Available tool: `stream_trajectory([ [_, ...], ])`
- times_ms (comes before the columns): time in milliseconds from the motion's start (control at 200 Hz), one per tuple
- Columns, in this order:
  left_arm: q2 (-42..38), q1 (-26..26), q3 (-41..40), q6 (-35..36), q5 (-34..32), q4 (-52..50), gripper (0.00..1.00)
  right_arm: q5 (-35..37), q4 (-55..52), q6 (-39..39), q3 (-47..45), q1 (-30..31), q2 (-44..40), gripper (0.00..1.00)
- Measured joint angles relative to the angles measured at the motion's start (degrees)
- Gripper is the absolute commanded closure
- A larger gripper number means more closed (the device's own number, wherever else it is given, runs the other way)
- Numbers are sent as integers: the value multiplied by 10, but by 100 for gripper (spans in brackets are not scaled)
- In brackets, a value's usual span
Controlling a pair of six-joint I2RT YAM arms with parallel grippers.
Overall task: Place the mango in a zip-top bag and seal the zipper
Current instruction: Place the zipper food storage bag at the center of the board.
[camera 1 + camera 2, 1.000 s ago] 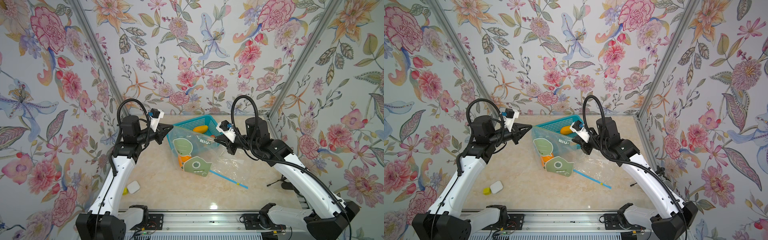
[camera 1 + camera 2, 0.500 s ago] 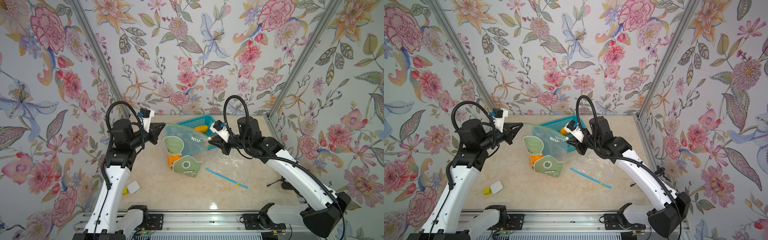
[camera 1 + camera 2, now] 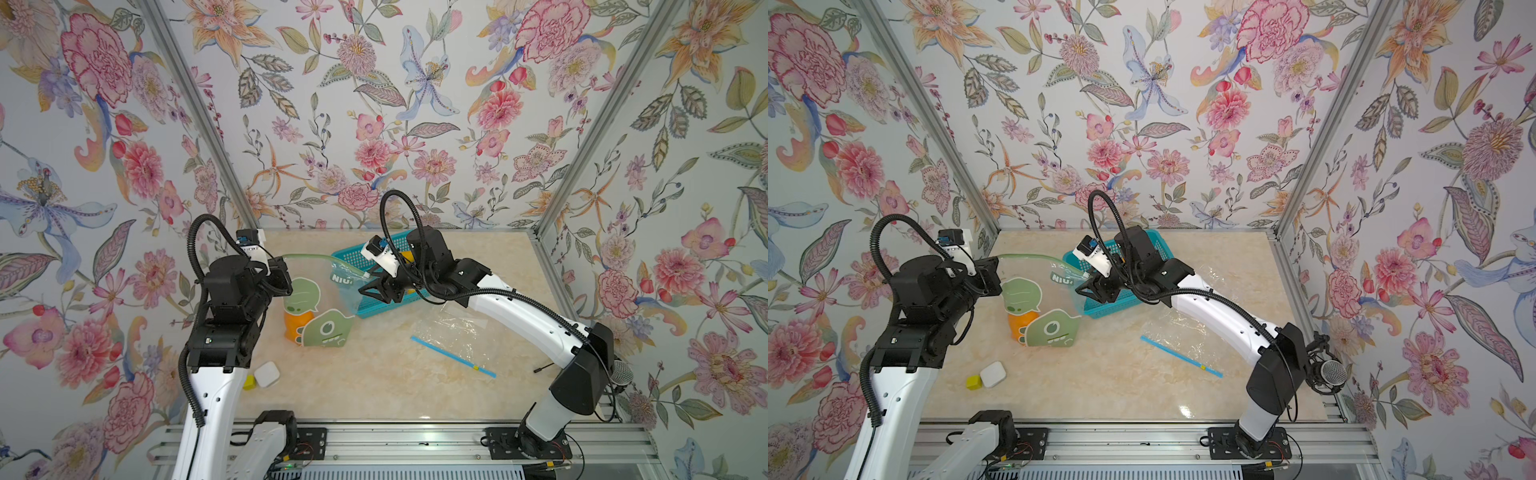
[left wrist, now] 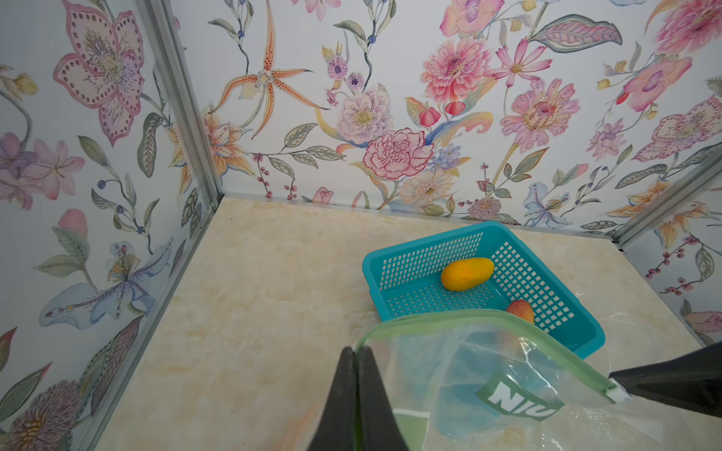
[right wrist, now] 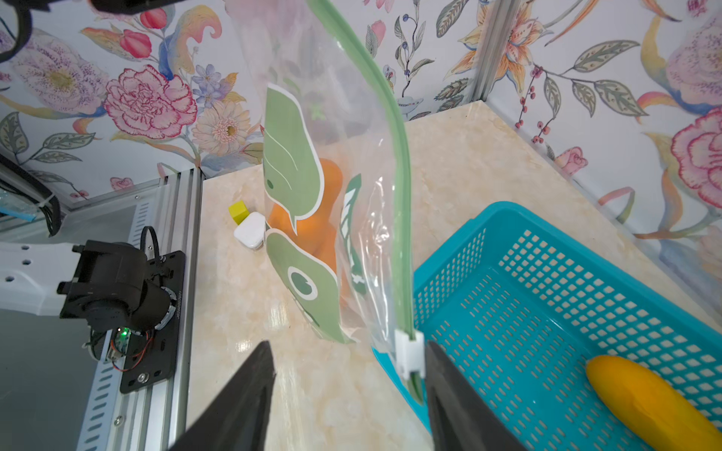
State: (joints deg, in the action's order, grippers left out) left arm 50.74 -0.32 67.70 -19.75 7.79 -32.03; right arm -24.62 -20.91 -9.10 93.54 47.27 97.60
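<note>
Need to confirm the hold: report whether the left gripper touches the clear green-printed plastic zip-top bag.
Touching. In the left wrist view, the left gripper is shut on the clear green-printed plastic zip-top bag, pinching its green zipper edge at the corner.

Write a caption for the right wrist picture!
Right tool open by the white slider of the zip-top bag, orange fruit inside, teal basket nearby.

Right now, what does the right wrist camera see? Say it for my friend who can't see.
The right gripper stands open in front of a clear zip-top bag with green cartoon faces, hanging with an orange fruit inside. The bag's white zipper slider sits beside one of the gripper's fingers. A blue basket next to it holds a yellow fruit.
</note>
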Motion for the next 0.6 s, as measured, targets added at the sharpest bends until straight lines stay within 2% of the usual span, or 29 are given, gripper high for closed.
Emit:
stream_trajectory([
  [60,2,7,-1,-8,-12,-4,100,19,5,16,2,-6,5,19],
  [160,0,19,-20,-22,-21,13,100,45,19,40,2,-23,3,19],
  [250,3,35,-50,-38,-25,37,100,63,29,59,2,-37,0,10],
  [596,25,146,-171,-108,-30,140,100,184,50,108,-49,-61,-75,8],
])
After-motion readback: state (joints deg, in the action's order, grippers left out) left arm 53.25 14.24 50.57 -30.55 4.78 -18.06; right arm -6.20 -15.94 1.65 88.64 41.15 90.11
